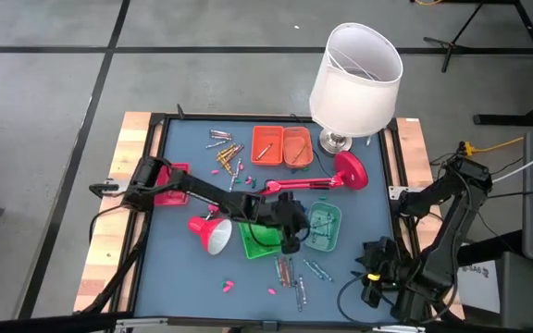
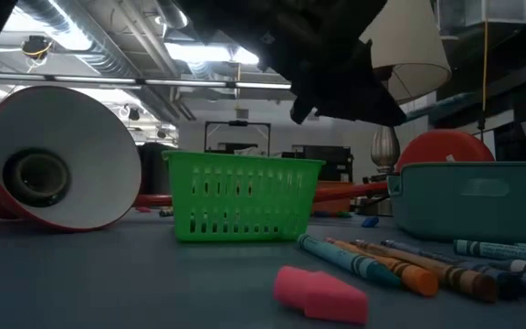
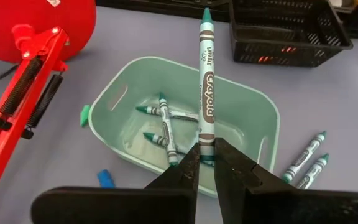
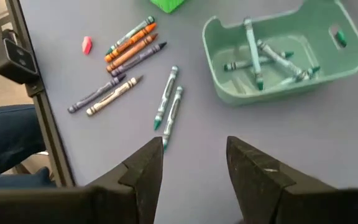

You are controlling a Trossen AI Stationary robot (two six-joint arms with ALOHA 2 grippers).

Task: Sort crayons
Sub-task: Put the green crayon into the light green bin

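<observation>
Left gripper point(image 3: 205, 163) pinches a teal crayon point(image 3: 206, 81) over the teal tray point(image 3: 253, 112), near table centre. Next, likely release into it. Right gripper point(image 4: 194, 165) waits part open, four o'clock.

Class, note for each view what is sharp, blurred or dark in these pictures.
Low view: pink eraser up close is soft, and the arm overhead is a black silhouette against ceiling lights. Left wrist view: the teal crayon in the left gripper is crisp, label readable. Right wrist view: right gripper fingers are blurred, the crayons beyond sharper.
</observation>
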